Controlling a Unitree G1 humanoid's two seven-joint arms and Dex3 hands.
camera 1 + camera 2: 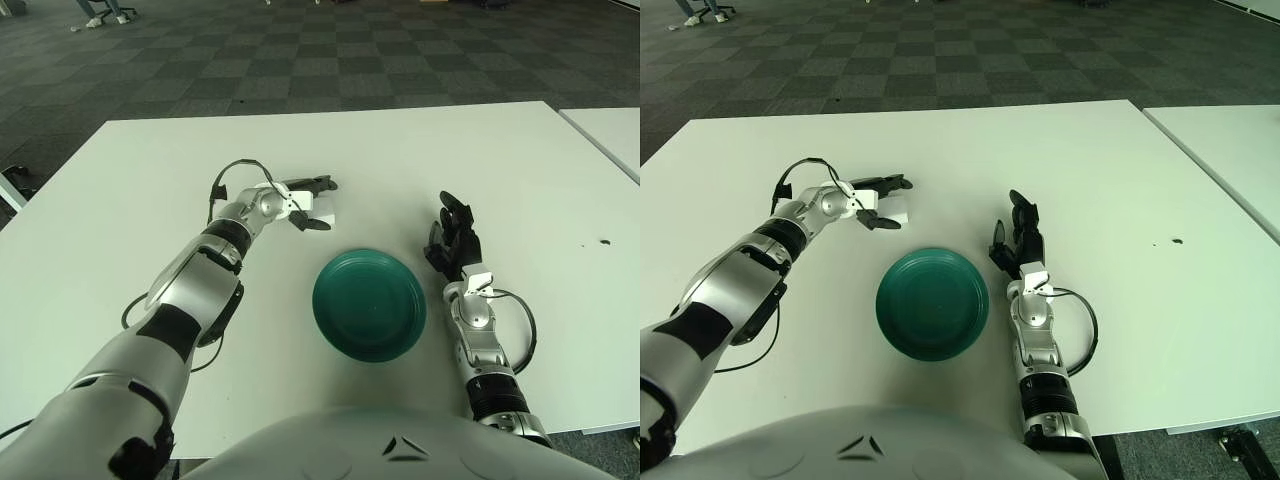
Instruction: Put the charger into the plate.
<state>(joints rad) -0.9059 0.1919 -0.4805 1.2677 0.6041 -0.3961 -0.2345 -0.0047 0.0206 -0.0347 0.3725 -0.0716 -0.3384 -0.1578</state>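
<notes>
The white charger (pixel 325 214) lies on the white table (pixel 120 200), just beyond the far edge of the dark green plate (pixel 369 303), toward its left. My left hand (pixel 328 205) reaches to it, with one dark finger above it and another below it, spread on either side. The charger still sits on the table and I cannot see a firm grip on it. The plate holds nothing. My right hand (pixel 455 240) shows to the right of the plate with its fingers relaxed, holding nothing.
A second white table (pixel 610 135) stands at the far right across a narrow gap. A small dark speck (pixel 603 241) marks the table at the right. A dark cable (pixel 235 170) loops over my left wrist.
</notes>
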